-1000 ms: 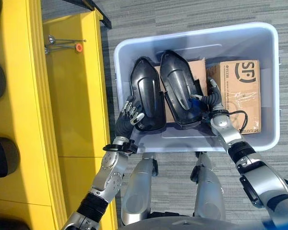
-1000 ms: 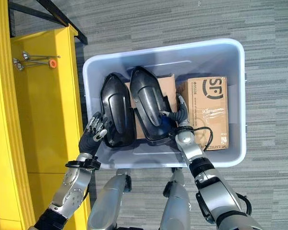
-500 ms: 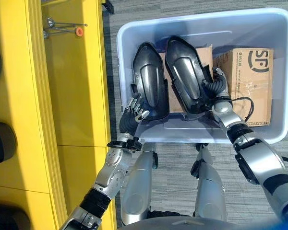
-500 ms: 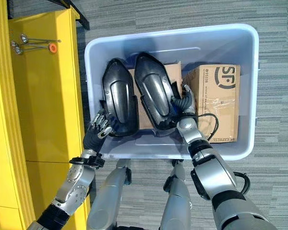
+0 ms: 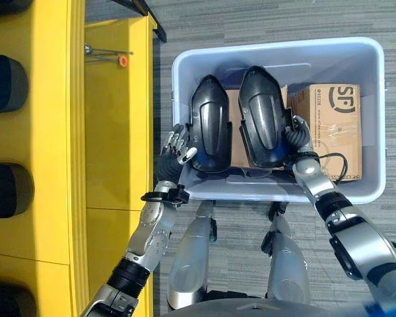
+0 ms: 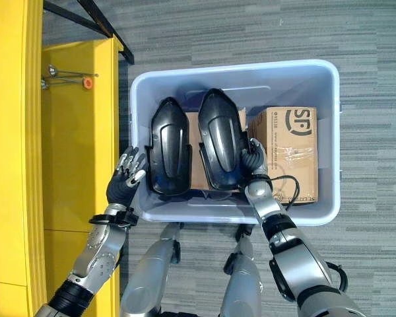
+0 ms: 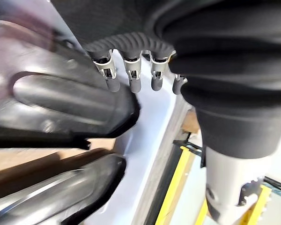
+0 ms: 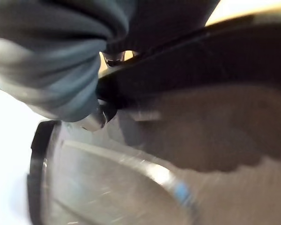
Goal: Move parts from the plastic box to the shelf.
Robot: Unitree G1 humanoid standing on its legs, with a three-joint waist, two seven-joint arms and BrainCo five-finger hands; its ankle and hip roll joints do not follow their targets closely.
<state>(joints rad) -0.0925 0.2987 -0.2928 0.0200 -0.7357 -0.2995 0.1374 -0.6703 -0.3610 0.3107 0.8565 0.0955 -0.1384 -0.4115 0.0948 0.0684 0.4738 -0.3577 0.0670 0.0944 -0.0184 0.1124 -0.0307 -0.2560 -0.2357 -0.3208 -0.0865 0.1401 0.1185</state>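
Observation:
Two long black moulded parts stand side by side in the pale plastic box, leaning on cardboard. My left hand is at the box's near-left corner, its open fingers over the rim beside the left part. My right hand is wedged between the right part and a brown carton, curled on that part's right edge, which also shows close up. The yellow shelf runs along the left.
Dark rounded parts sit on the shelf's upper level at far left. Thin metal rods with an orange cap lie on the lower yellow ledge. A black frame crosses the grey carpet beyond it.
The camera has shifted. Both black parts now stand more upright in the box. My left hand has slid toward the box's left rim; my right hand stays on the right part.

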